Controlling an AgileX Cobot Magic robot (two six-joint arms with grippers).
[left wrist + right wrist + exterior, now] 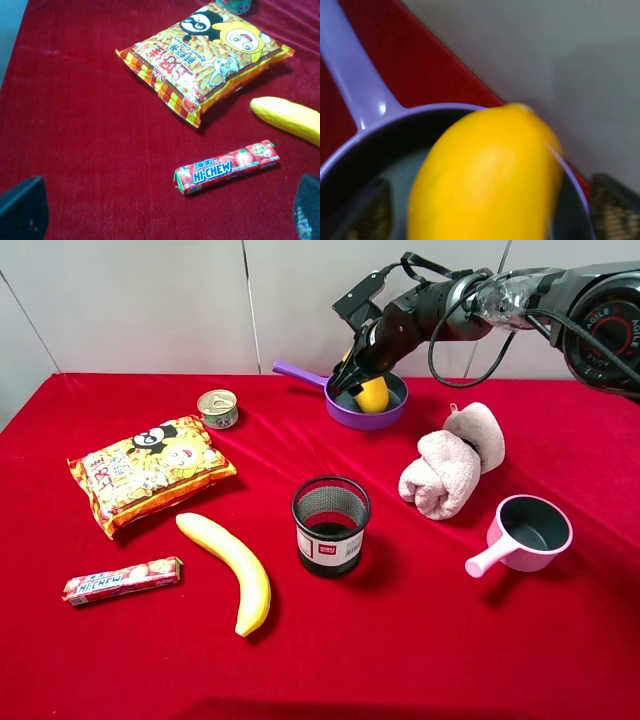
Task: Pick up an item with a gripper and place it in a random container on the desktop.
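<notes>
The mango [373,393] stands tip up inside the purple saucepan [362,421]. The pan sits at the far edge of the worktop [450,660], a little right of its middle, with its handle [298,371] running along that edge toward the far left corner. The right claw [356,372] reaches in from the far right corner and hangs low over the pan. Its wrist view shows the fingers [366,216] standing off the fruit with a gap on either side, so it is partly open and grips nothing. Being so low suggests the fruit was meant to be set down gently, not dropped, because a smooth oval would roll out of so shallow a pan. Balanced on its end, the fruit may well tip against the rim, though the wall should keep it in. I judge the placing as good as done. What is left is a straight lift, so that no finger drags the fruit along. The left claw [162,212] hovers wide open and empty toward the near left corner, above the candy stick [226,166] and beside the snack bag [202,60]. It is probably parked there to keep out of the way. The pink saucepan [535,530], black mesh cup [331,523] and banana [232,567] lie well apart from the pan.
</notes>
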